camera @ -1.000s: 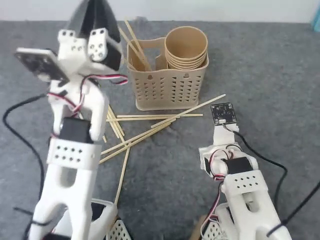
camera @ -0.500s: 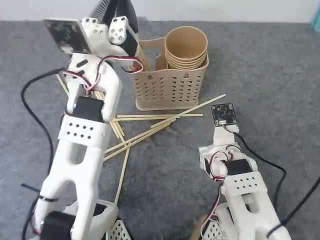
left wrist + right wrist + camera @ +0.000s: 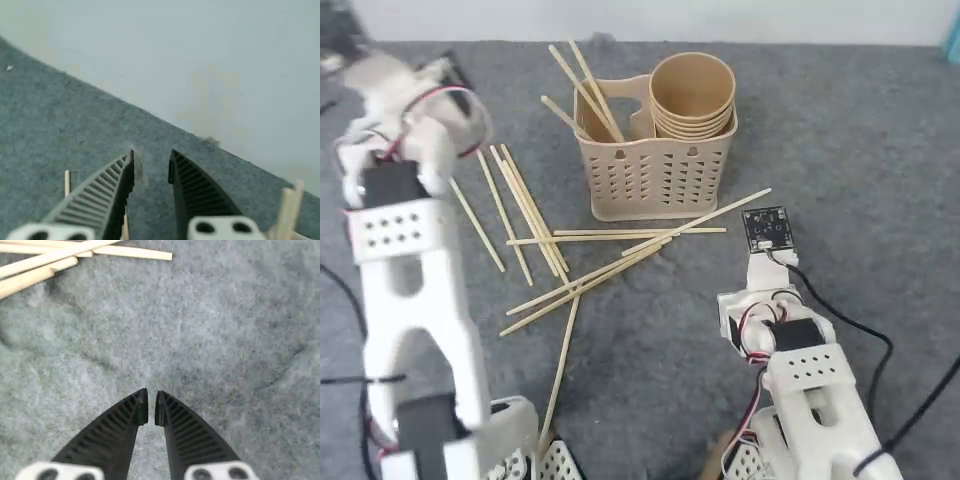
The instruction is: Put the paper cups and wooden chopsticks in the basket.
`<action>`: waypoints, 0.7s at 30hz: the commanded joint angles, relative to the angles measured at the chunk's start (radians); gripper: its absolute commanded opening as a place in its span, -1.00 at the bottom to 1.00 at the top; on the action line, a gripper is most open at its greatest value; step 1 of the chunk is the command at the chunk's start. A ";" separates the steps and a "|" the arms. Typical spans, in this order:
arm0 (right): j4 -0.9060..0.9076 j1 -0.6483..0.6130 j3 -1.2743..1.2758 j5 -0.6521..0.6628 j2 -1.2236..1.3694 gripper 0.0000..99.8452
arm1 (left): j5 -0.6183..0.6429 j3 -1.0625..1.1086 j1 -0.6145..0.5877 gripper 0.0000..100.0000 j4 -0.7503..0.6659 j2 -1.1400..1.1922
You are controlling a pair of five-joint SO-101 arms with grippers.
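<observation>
- The right claw (image 3: 151, 405) is hanging low over bare grey tabletop (image 3: 860, 140), clenched almost fully with a sliver between its tips, grasping nothing.
- Just ahead of it, loose wooden chopsticks (image 3: 60, 257) are lying flat. In the high view they are fanning out (image 3: 582, 278) in front of the basket (image 3: 660, 175) and off toward the left arm's side.
- The 2 sticks nearest this claw are running slantwise, their far ends pointing past the basket's front corner on the right arm's side. The claw would probably need to open and cross that long axis to pinch 1.
- The right arm (image 3: 800, 360) is looking nearer to these ends. The sticks farther over are lying closer to the left arm (image 3: 405, 230).
- Several sticks are crossing each other, so lifting 1 may be dragging its neighbours.
- Beyond them the basket is standing upright, holding the stacked paper cups (image 3: 692, 90) and a few chopsticks (image 3: 588, 88) leaning out.
- Farthest, the left claw (image 3: 151, 155) is pointing at the tabletop's far edge and the wall, partly released and holding nothing.
</observation>
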 commanded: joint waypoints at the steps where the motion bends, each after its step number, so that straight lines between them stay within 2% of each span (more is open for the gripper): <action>1: -0.015 0.002 -0.006 0.023 -0.021 -0.91 | 0.031 -0.047 -0.068 -0.77 0.003 0.130; 7: -0.015 0.002 -0.006 0.023 -0.021 -0.91 | 0.152 -0.047 -0.130 -0.77 -0.060 0.368; 12: -0.016 0.002 -0.006 0.023 -0.021 -0.91 | 0.158 -0.062 -0.176 -0.77 -0.112 0.539; 21: -0.018 0.002 -0.005 0.023 -0.021 -0.91 | 0.152 -0.367 -0.210 -0.77 0.051 0.852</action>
